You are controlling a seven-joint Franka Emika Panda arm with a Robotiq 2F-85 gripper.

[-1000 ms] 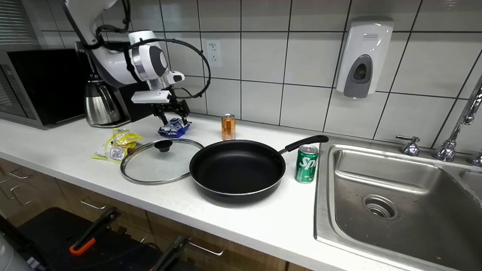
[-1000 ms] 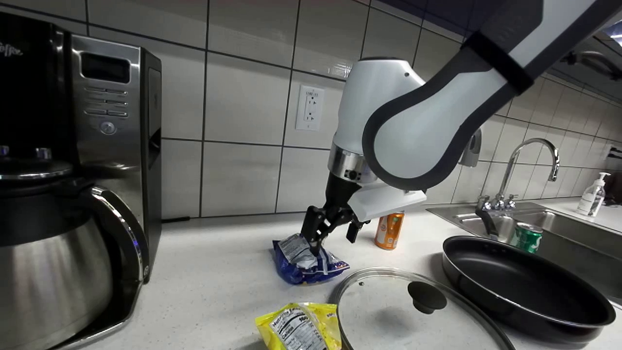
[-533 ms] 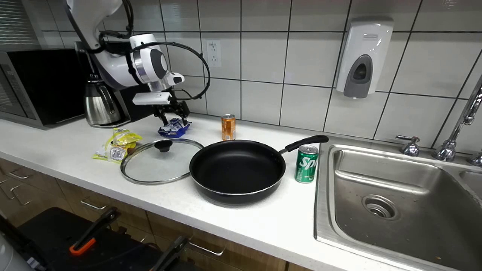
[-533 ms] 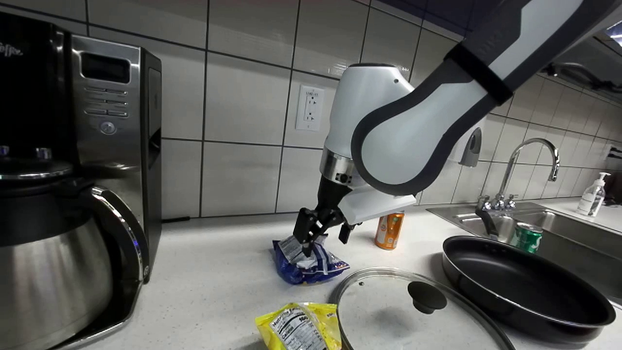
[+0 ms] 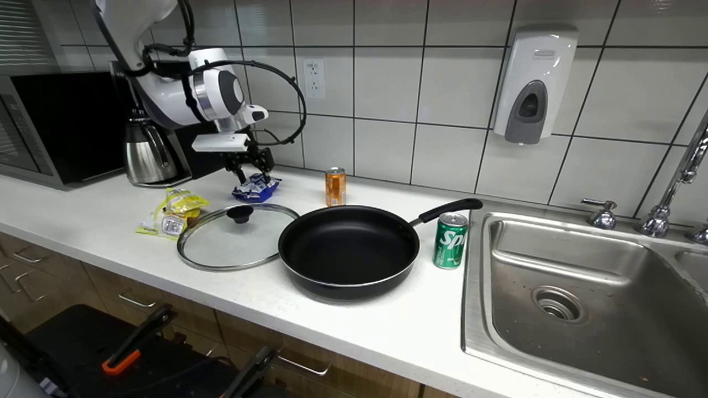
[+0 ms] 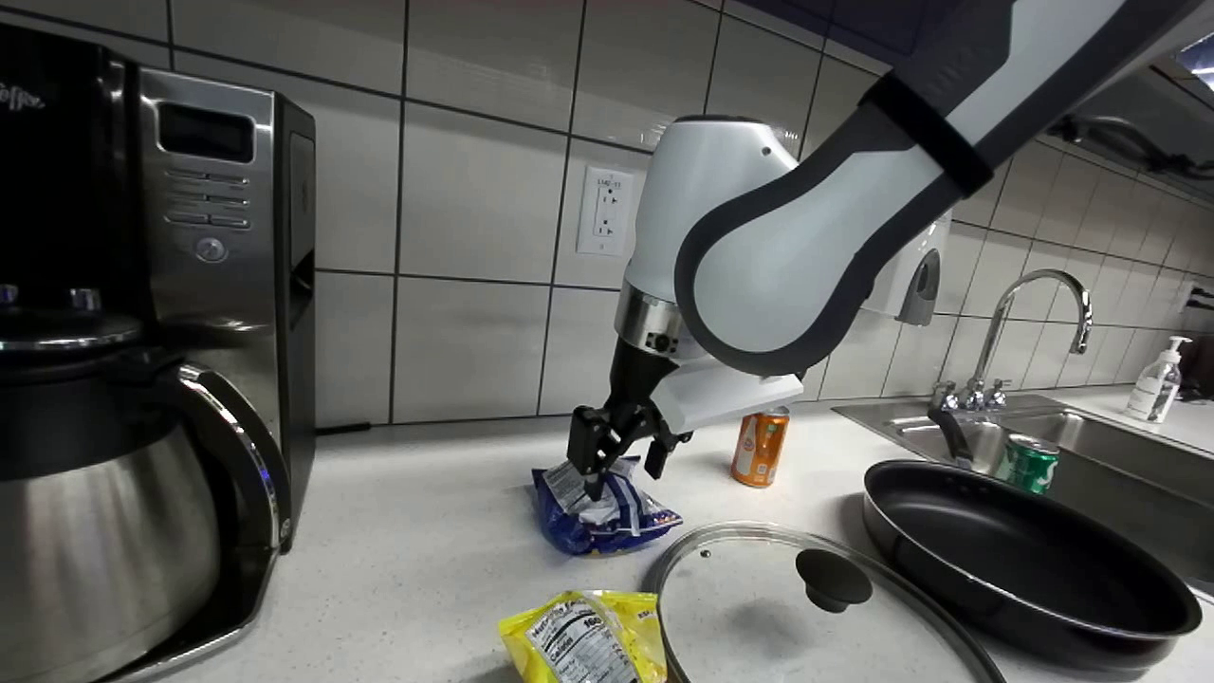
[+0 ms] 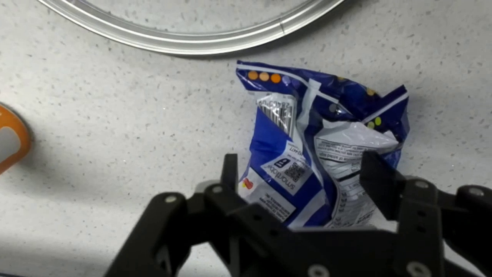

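In an exterior view, yellow bag laid at left, clear lid set beside it, blue bag placed left of the middle, pincer held spread wide at its top, black pan put in the middle

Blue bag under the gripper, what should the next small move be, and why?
Probably close the gripper gently: in the wrist view its open fingers frame most of the blue bag, one just beyond its edge, the other over its crumpled side. Whether either touches it is unclear.
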